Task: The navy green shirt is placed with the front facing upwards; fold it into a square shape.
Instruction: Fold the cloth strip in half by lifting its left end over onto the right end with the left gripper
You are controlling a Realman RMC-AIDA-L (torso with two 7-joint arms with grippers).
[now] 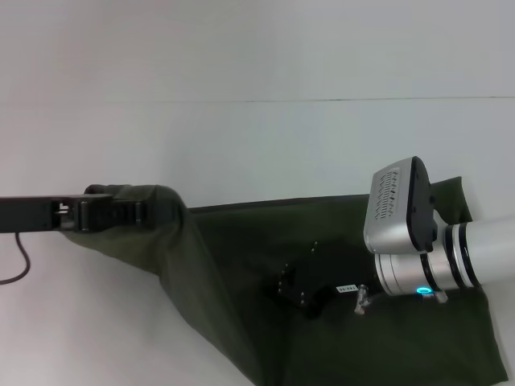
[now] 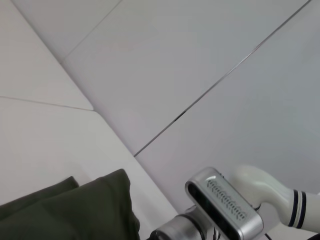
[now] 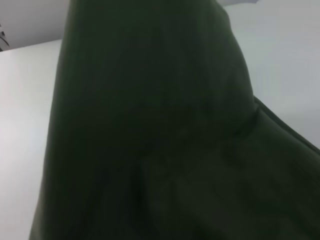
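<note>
While left tool (image 1: 133, 211) pinches lifted navy green shirt (image 1: 265, 265), right tool (image 1: 302, 293) state unclear; white table (image 1: 96, 322).

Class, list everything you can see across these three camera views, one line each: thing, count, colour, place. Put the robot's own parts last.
navy green shirt: one, dark olive green, spread over the table's near half, its left edge lifted off the surface and draping down from the left gripper.
table: one, white, under the shirt and running back behind it, with a thin dark seam across.
cable: one, black, at the left edge, looping from the left gripper's arm.
left gripper: one, black, on a level arm from the left, closed on the raised shirt edge.
right gripper: one, black with a silver wrist, low over the shirt's middle-right; fingers unclear.
</note>
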